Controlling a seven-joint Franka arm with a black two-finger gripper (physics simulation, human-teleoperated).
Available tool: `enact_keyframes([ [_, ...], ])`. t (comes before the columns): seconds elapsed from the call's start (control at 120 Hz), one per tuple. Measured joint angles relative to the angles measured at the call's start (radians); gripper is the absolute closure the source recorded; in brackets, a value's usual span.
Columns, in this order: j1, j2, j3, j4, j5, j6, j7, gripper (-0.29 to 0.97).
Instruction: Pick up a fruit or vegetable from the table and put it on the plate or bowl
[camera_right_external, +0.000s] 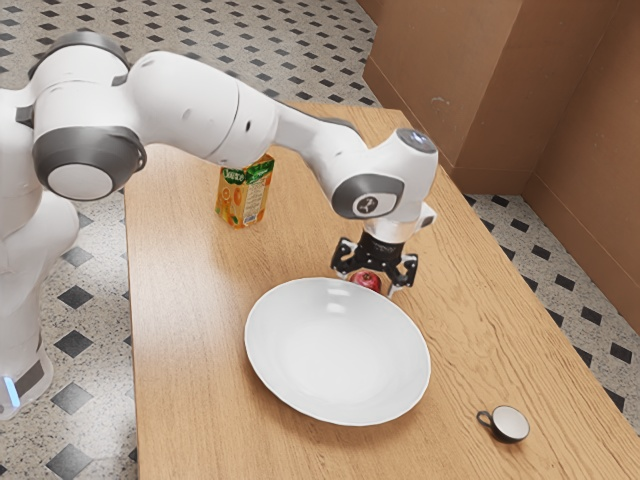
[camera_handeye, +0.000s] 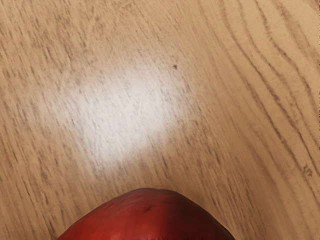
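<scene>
A glossy, deep-red rounded fruit (camera_right_external: 369, 281) sits on the wooden table (camera_right_external: 200, 330) at mid-frame, just behind the round white plate (camera_right_external: 337, 350). The black gripper (camera_right_external: 374, 278) straddles it, its 2 fingers apart.

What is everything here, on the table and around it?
table: one, light wood, under everything
plate: one, white, large, middle of the table
red fruit: one, red, on the table just past the plate's far rim, between the hand's fingers
carton: one, orange and green, upright, farther back beside the arm
cup: one, dark with a pale inside, small, near the table's edge at the exterior view's lower right
walls: brown panels, behind the table
floor: pale tiles with dark diamonds, around the table
arm: one, white with grey joints, reaching in from the exterior view's left
hand: one, black, open, low over the red fruit
</scene>
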Motion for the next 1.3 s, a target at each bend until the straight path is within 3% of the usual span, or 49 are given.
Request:
enact_keyframes([
  [0.3,0.002,-0.008,-0.007,-0.003,-0.005,0.012,0.002,0.02],
  [0.517,0.002,-0.008,-0.009,-0.009,-0.005,0.017,0.003,0.15],
  [0.892,0.008,-0.013,-0.008,-0.01,-0.003,0.016,0.003,0.22],
  [1.3,0.007,-0.014,-0.013,-0.009,0.0,0.017,0.004,0.17],
])
